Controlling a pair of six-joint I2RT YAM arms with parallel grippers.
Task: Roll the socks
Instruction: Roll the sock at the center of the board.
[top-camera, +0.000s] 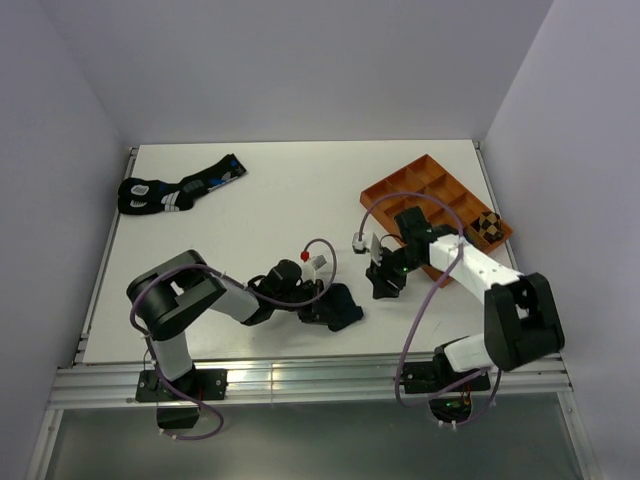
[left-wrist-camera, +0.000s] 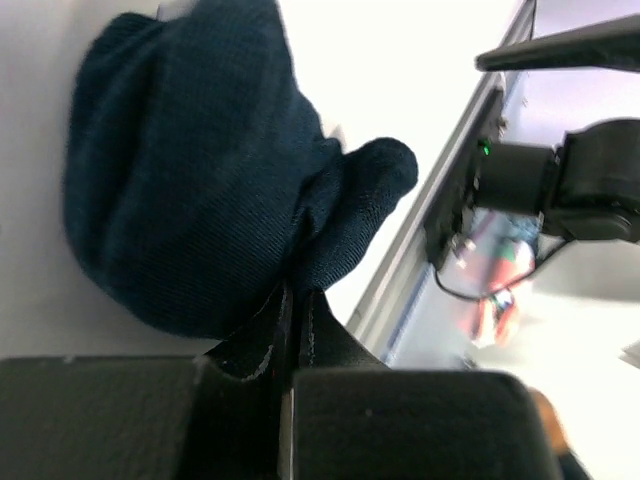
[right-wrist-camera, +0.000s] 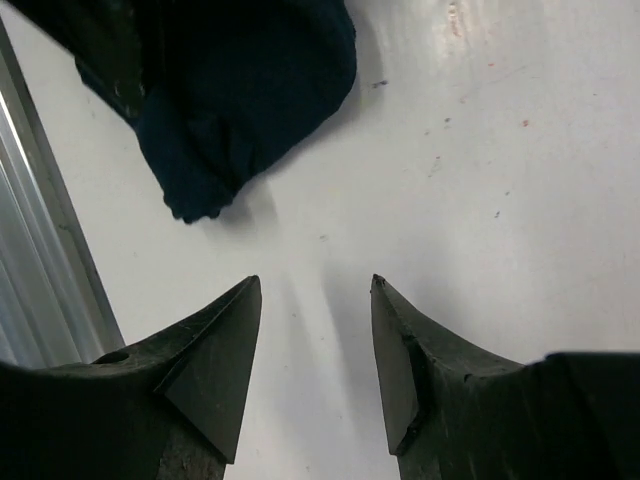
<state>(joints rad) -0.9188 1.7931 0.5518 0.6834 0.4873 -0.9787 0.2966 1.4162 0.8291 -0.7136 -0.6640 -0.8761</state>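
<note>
- Near the front edge of the tabletop, the navy sock lies bunched into a loose lump, with one rounded lobe sticking out toward the metal rail.
- The left end effector is clamped on a fold of that sock at the edge of the lump, with dark fabric pinched between its closed fingers.
- The right end effector is spread wide and holds nothing. It hangs just beside the sock, with bare tabletop between its fingers.
- The step in hand is judged to be the rolling of the navy sock, and the lump does not yet look like a tight roll.
- The pinch on the left is best kept firm as an anchor, so that the fabric is turned around it rather than dragged along the surface.
- The protruding lobe should be taken by the right fingers and folded over the bulk. A deep bite is advised, since a grip on one thin layer would likely slip.
- Care is needed near the rail, where the sock could be pushed off the edge.
- The argyle sock is seen as a compact ball in a compartment at the right end of the orange tray, so it appears to be finished.
- The black socks at the far left corner are best left alone.
</note>
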